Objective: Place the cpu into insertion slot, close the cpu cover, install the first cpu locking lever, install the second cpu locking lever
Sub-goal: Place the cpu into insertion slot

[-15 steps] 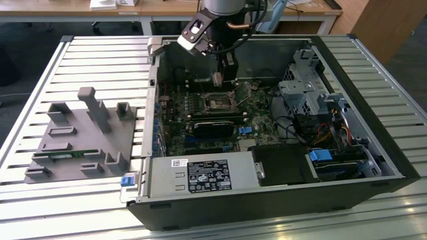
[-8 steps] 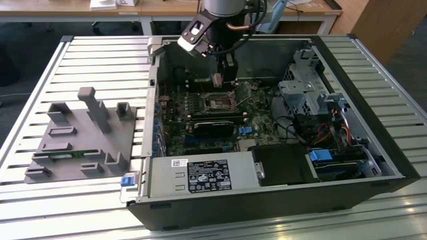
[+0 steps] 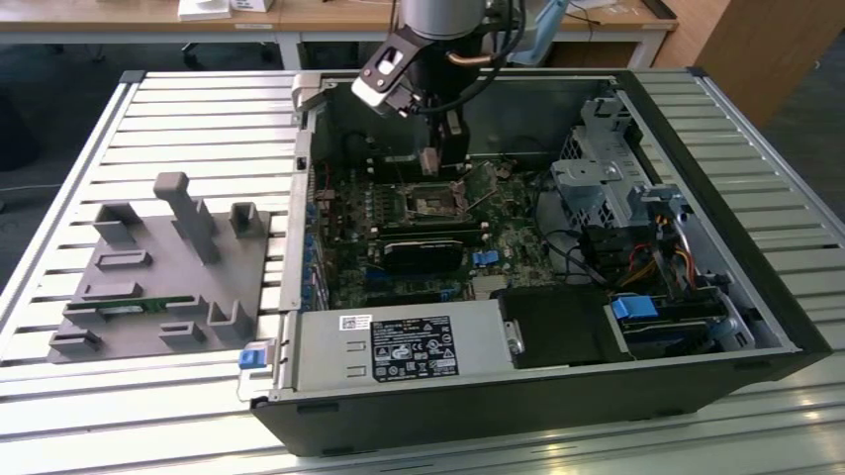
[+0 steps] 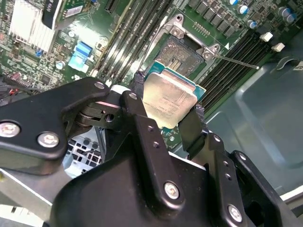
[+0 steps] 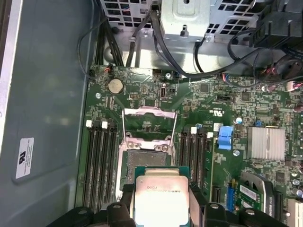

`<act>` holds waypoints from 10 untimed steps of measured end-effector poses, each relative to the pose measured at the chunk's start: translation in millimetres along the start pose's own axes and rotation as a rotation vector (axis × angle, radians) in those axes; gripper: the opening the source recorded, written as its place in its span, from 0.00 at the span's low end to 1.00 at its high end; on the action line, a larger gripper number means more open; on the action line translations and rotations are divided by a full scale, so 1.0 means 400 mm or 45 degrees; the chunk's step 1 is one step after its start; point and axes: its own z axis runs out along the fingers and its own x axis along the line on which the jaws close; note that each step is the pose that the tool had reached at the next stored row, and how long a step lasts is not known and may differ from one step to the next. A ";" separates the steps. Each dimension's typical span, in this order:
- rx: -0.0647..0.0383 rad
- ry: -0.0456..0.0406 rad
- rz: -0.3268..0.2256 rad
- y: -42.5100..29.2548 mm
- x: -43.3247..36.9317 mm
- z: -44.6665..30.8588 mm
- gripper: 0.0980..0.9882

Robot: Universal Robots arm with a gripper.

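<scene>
The cpu (image 5: 161, 201) is a small square chip with a dull silver top, and my gripper (image 5: 161, 196) is shut on its two sides. In the second wrist view the cpu (image 4: 168, 99) sits between the black fingers (image 4: 137, 94), tilted, a little short of the insertion slot (image 4: 182, 52). The insertion slot (image 5: 144, 161) lies open with its dark pin field bare. The cpu cover (image 5: 150, 111), a thin metal frame, is swung back beyond it. A thin locking lever (image 4: 236, 61) sticks out beside the socket. In the exterior view my gripper (image 3: 446, 163) hangs inside the case just above the socket (image 3: 436, 201).
Long black memory slots (image 5: 102, 161) flank the socket on both sides. A finned heatsink (image 5: 267, 142) and a blue connector (image 5: 225, 137) sit nearby. The drive cage (image 3: 608, 168) and power supply (image 3: 396, 346) line the case. A grey parts fixture (image 3: 158, 267) stands at the exterior view's left.
</scene>
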 end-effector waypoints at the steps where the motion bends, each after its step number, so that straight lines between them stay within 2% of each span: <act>1: 0.000 0.000 0.001 0.000 0.003 0.003 0.50; 6: 0.000 -0.003 0.013 -0.001 0.019 0.024 0.50; 10: 0.000 -0.006 0.052 -0.002 0.023 0.040 0.50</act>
